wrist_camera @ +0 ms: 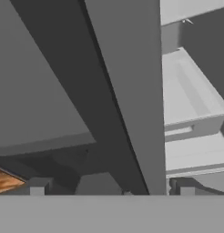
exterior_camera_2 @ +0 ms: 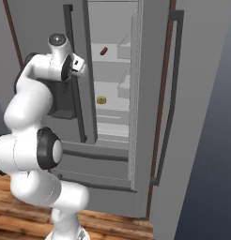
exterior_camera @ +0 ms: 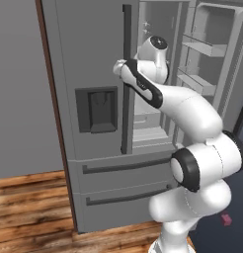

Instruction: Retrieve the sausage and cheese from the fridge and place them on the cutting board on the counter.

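Still the reaching step, nothing picked up yet. White arm's two-finger gripper (exterior_camera_2: pixel 81 64) spread wide and empty, just beside the tall grey fridge's (exterior_camera: pixel 94 148) closed left door, near the open side. Deeper inside the fridge, small yellow cheese chunk (exterior_camera_2: pixel 101 100) on a middle shelf; above it, small dark red-brown sausage (exterior_camera_2: pixel 104 50) on a higher shelf. Next, probably: reach past the door edge, then pinch one.

The fridge (exterior_camera_2: pixel 112 70) stands on a wooden plank floor (exterior_camera: pixel 29 207), its right door swung wide and its left door shut. Inside, pale shelves are stacked one above another. The sausage (exterior_camera_2: pixel 104 50) lies on an upper shelf (exterior_camera_2: pixel 105 58). The cheese (exterior_camera_2: pixel 102 100) lies on a lower shelf (exterior_camera_2: pixel 108 107), well below the sausage.
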{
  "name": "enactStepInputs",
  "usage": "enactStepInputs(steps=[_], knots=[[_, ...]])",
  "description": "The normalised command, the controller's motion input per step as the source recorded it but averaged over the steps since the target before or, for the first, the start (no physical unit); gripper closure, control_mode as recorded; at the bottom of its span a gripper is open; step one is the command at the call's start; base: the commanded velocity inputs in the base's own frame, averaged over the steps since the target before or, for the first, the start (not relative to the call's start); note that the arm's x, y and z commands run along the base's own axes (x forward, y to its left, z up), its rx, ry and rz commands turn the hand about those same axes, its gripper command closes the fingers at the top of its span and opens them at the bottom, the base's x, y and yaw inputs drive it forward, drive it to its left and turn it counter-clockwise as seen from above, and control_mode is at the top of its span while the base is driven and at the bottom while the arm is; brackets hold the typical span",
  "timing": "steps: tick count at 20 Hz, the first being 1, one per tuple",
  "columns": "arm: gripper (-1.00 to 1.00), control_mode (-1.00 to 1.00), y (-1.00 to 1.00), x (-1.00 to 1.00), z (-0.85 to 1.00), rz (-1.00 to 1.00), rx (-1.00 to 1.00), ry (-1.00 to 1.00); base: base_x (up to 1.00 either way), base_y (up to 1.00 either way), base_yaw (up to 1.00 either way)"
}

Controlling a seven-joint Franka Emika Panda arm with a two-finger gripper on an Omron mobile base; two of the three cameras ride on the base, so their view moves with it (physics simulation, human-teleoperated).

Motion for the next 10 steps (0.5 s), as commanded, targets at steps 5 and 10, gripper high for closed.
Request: enactStepInputs(steps=[5,10], knots=[[-1.0,-1.0,0.14,0.5,0.0,0.02,-0.12,0.0,0.0,0.0,0.0],[-1.0,-1.0,0.25,0.53,0.0,0.0,-0.13,0.0,0.0,0.0,0.0]])
